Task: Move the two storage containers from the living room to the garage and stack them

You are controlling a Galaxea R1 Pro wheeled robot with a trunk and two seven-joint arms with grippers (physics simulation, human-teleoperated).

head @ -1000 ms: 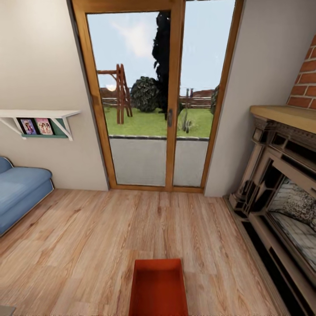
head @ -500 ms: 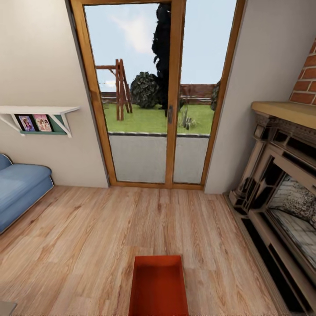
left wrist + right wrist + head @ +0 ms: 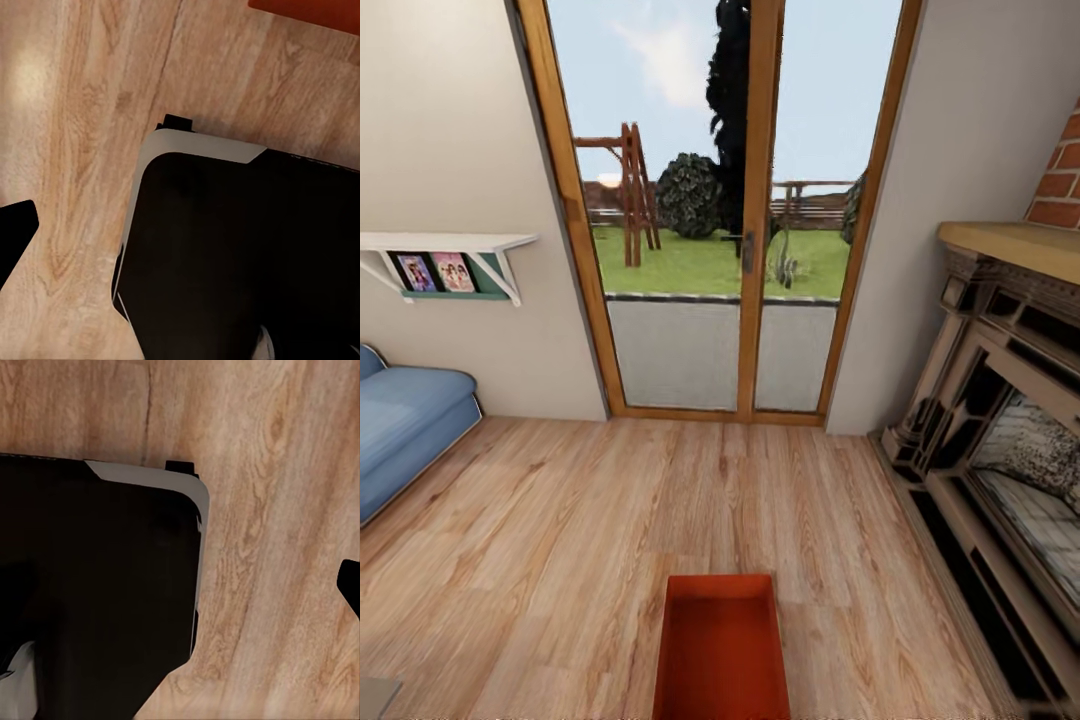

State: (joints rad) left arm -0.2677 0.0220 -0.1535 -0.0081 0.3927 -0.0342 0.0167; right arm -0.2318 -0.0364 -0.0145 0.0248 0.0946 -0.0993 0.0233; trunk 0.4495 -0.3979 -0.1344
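A red-orange bin [image 3: 722, 650] is sitting on the wood floor [image 3: 560, 520] of the living room, straight ahead of the robot and well short of the glass doors [image 3: 720, 220]. Its long axis is pointing toward those doors, open top facing up. The sofa [image 3: 405, 425] is lying off to the bin's left, the fireplace [image 3: 1000, 420] to its right. A corner of the bin [image 3: 315, 13] is showing past the robot's dark base [image 3: 240, 255] in the left wrist view, so the left arm is probably nearer. Whether either pincer is released or clenched cannot be told.

Red-orange bin [image 3: 720, 650] — blue sofa [image 3: 405, 425] — brown plank floor [image 3: 560, 540].
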